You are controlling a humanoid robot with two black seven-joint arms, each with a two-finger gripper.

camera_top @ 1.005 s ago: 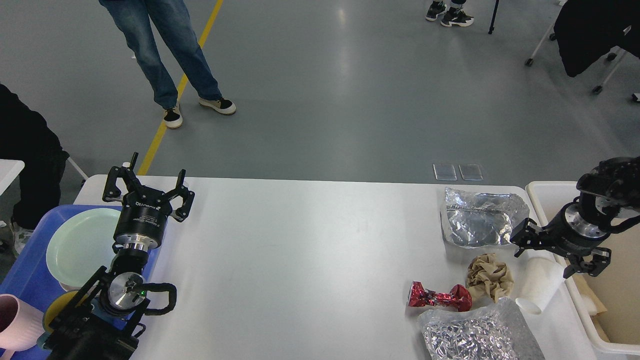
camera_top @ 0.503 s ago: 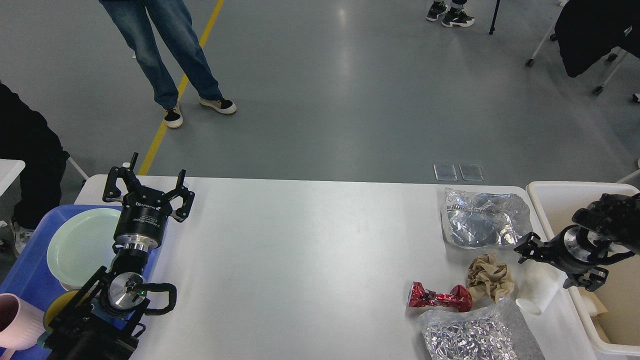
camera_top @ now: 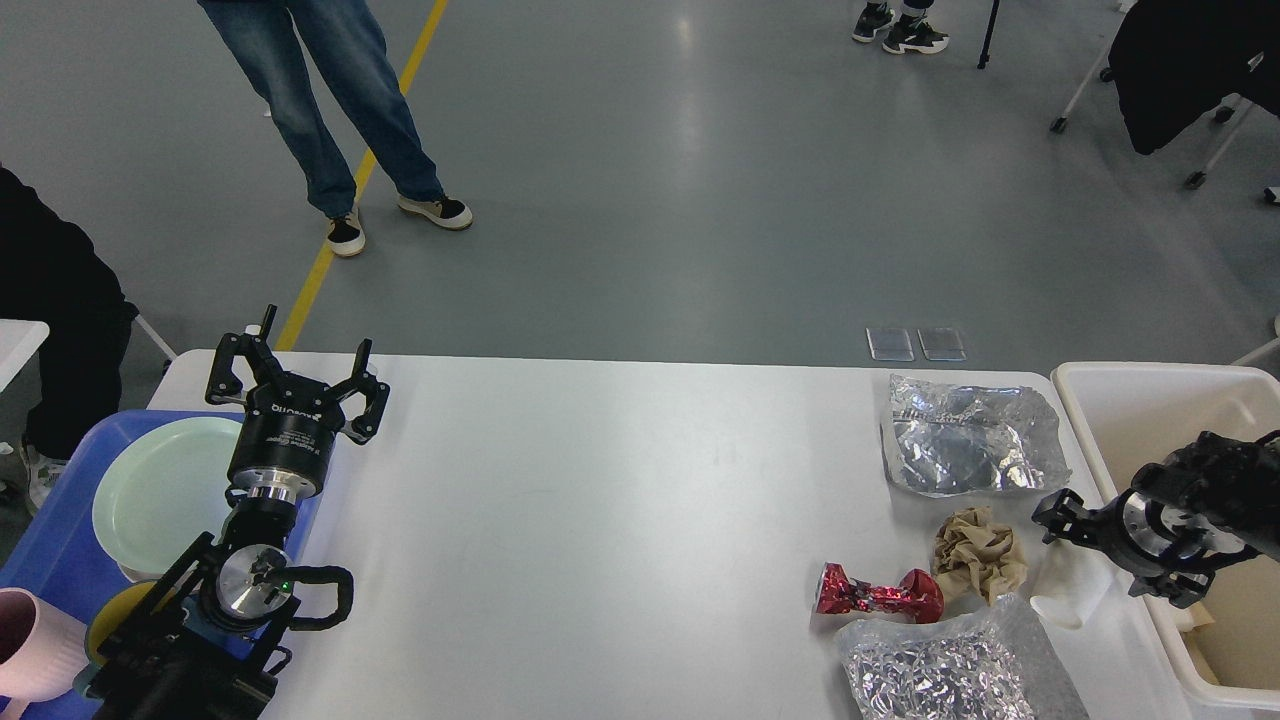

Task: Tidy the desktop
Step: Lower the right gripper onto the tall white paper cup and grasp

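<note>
Desktop, white, matte, rounded corners, fills the lower half of the frame; you've got a wide bare stretch through its centre. Litter sits lower right: a flat crinkled foil bag near the far edge, a wadded tan paper ball, a twisted shiny red wrapper just left of it, a second foil bag w/ pebbled texture at the near edge, and a white paper cup lying on its side. Your right gripper is low at the cup by the table's right edge, fingers spread either side of it; can't tell if they touch. Cream plastic bin butts against that edge. Your left gripper, fingers spread and holding nothing, stands upper left over the rim of a blue tray holding a pale green plate; a pink cup shows at the lower left corner.
</note>
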